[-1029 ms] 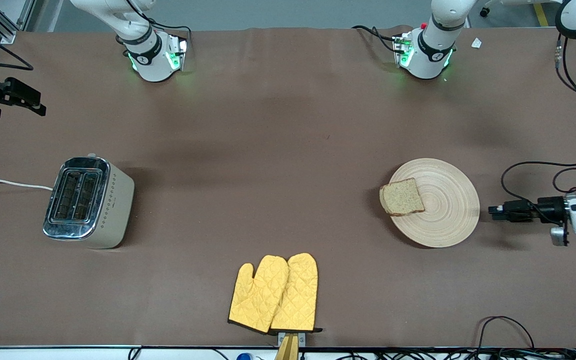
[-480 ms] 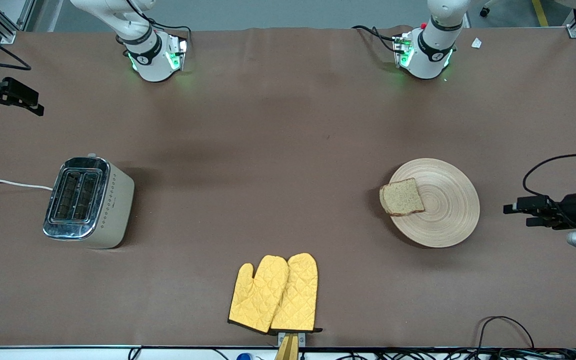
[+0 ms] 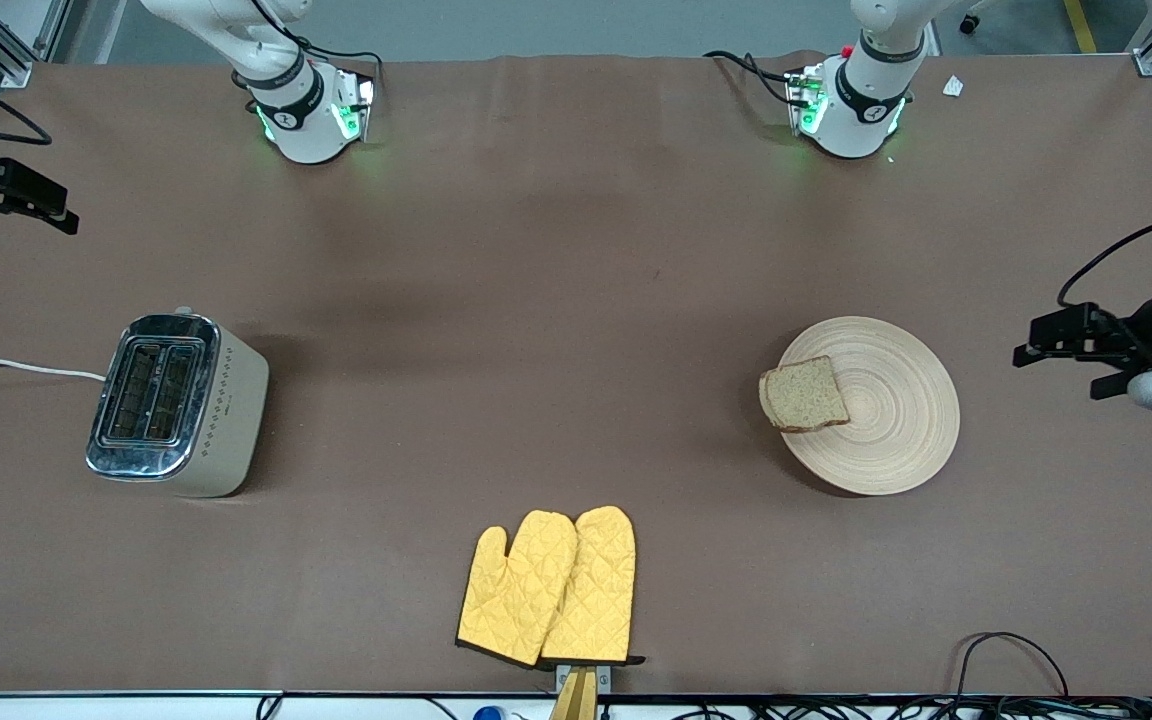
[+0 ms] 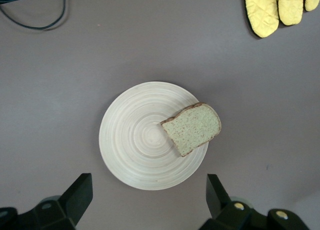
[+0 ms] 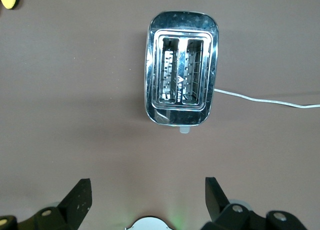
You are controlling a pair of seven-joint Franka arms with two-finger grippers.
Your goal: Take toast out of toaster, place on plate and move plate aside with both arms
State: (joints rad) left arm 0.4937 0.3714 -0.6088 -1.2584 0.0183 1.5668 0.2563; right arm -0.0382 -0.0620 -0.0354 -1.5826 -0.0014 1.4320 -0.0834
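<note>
- The toast (image 3: 804,395) lies flat on the plate (image 3: 896,440), at the plate's 9 o'clock rim as the front view shows it, one corner poking past the edge toward the toaster (image 3: 174,403).
- The plate rests on the table toward the left arm's end; the toaster stands well apart toward the right arm's end, both slots empty.
- The left gripper (image 3: 1061,338) hangs over bare table off the plate's 2 o'clock, fingers spread wide, holding nothing.
- The right gripper (image 3: 21,195) hangs over the table edge at about 11 o'clock from the toaster, also spread wide and empty; this arm waits.
- Judgement: toast and plate look dealt with, so any further plate move falls to the left arm, by far the nearer. From it the plate lies at roughly 8 o'clock, bare rim facing it, toast on the rim away from it.
- A pair of yellow oven mitts (image 3: 551,590) lies nearer the front camera, between toaster and plate.
</note>
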